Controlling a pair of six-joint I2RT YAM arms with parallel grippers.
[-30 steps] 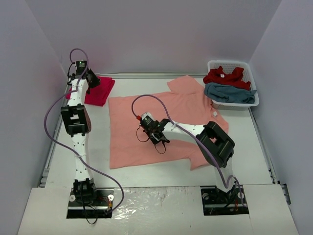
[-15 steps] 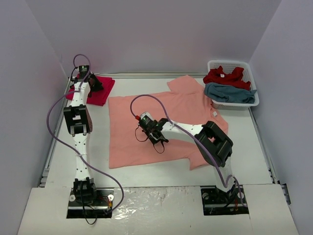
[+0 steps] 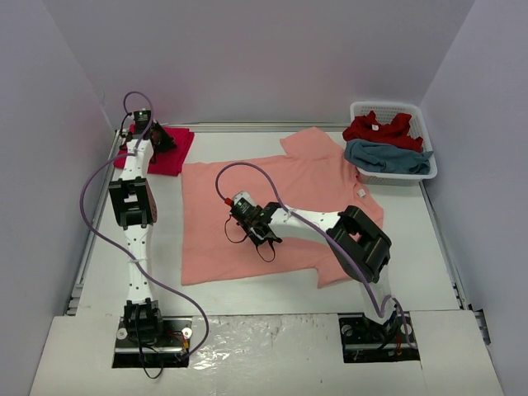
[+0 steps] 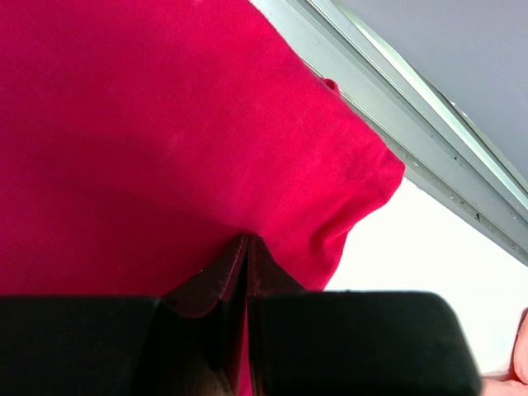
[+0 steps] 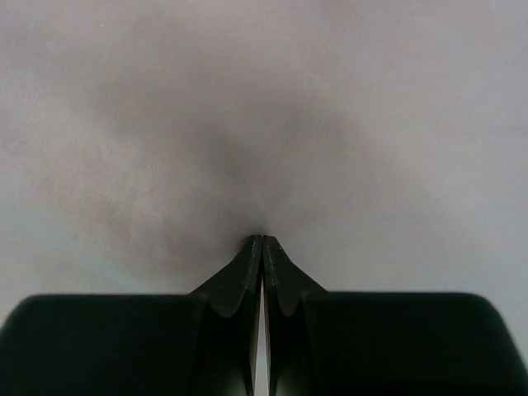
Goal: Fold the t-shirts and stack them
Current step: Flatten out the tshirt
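Note:
A salmon-orange t-shirt (image 3: 289, 186) lies spread flat across the middle of the table. My right gripper (image 3: 256, 228) is shut, its tips pressed down on the shirt's left-centre. In the right wrist view the cloth (image 5: 264, 107) fills the frame, looking pale, and the right gripper (image 5: 262, 241) touches it. A folded crimson t-shirt (image 3: 172, 155) sits at the back left. My left gripper (image 3: 157, 137) is shut with its tips pushed against that crimson cloth (image 4: 165, 124). In the left wrist view the left gripper (image 4: 246, 239) pinches a bit of the crimson cloth.
A white slotted basket (image 3: 394, 107) at the back right holds a red t-shirt (image 3: 379, 128) and a teal-blue one (image 3: 388, 157). A metal rail (image 4: 412, 107) runs along the table's back edge just past the crimson shirt. Walls close in on both sides.
My right gripper has slid a little to the left over the salmon shirt, whose left edge has shifted slightly left. The left gripper moved a bit onto the crimson shirt, then slowed down.

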